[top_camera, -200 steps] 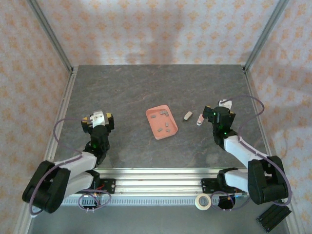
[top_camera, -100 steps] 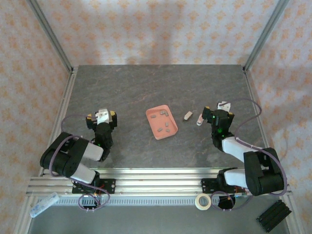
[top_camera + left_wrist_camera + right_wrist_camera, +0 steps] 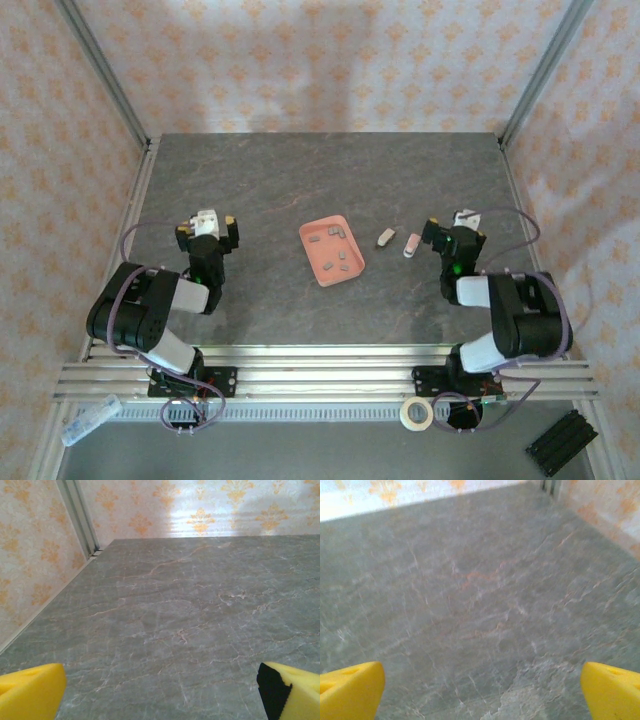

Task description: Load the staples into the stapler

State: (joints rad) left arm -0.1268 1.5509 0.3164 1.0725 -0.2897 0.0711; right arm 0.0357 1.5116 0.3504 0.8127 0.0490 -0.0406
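The staples [image 3: 345, 254] are several small grey strips lying in a salmon-pink tray [image 3: 327, 248] at mid-table. Right of the tray a tiny pink-and-white stapler [image 3: 411, 244] lies on the stone surface. My right gripper [image 3: 455, 226] stands just right of the stapler, open, touching nothing. My left gripper [image 3: 208, 226] is far left of the tray, also open. In the left wrist view the left gripper [image 3: 160, 695] has its yellow fingertips [image 3: 31, 692] wide apart over bare table. The right gripper [image 3: 480, 695] stands the same way, with its fingertips [image 3: 351, 690] spread over bare stone.
A cream stubby piece [image 3: 385, 238] lies between tray and stapler. Metal posts [image 3: 102, 70] and patterned walls enclose the table. An aluminium rail [image 3: 320, 365] runs along the near edge; a tape roll [image 3: 416, 413] and a black part [image 3: 560, 446] lie below it.
Both arms have folded back, their elbows drawn in toward the bases. The left gripper shifted slightly away from the near edge and both grippers stayed open. Tray, stapler and cream piece have not moved.
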